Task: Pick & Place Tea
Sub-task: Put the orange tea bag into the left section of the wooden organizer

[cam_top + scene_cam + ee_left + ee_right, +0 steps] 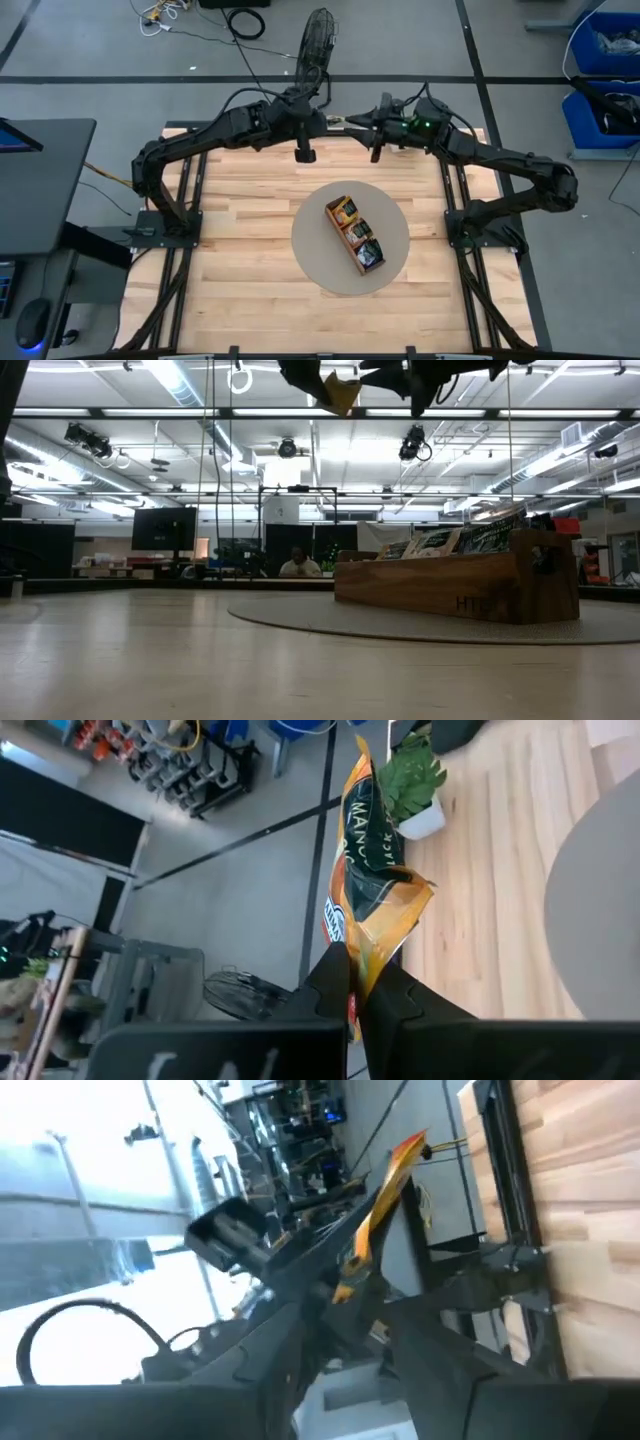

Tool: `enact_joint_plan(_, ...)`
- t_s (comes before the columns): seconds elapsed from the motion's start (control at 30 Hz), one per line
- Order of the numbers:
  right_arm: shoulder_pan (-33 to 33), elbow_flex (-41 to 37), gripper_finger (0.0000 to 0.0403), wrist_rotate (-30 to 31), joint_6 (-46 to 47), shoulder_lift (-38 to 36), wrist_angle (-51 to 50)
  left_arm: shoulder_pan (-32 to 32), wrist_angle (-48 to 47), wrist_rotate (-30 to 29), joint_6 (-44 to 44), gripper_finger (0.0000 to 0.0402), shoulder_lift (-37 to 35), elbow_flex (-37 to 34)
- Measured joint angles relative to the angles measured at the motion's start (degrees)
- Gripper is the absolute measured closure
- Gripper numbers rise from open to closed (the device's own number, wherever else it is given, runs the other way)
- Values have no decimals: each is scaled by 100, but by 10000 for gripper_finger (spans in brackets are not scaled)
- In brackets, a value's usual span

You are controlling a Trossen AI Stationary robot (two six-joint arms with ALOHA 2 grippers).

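High view: I am seeing the wooden tray (pixel 355 237) holding sachets (pixel 347 211) on the mat (pixel 310 250); left gripper (pixel 362 982) is pinching an orange sachet (pixel 372 890), right gripper (pixel 345 1315) fingers are standing spread.

The orange-yellow tea sachet (pixel 372 885) shows the letters "MAN" and "ACK", and the wooden tray (pixel 455 588) has faint "HT" on its side.

Glossy foil sachet (pixel 375 890); matt wood tray (pixel 455 585); pale wood-plank table (pixel 240 270), smooth.
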Motion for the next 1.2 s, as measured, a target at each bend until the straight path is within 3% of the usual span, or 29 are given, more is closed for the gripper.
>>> enact_joint_plan(0.53,313,-1,246,498,770,388,540,-155,204,-1,525,396,0,0)
enact_joint_plan(0.7,367,-1,287,530,778,400,554,-155,206,-4,528,393,2,0)
enact_joint_plan(0.93,387,-1,389,644,507,402,526,-155,214,-6,565,395,2,-4)
enact_joint_plan(1.07,385,-1,393,470,364,402,507,-153,208,-10,405,382,2,-4)
enact_joint_plan(1.2,373,-1,399,300,-25,358,462,-97,199,250,-373,363,0,-4)
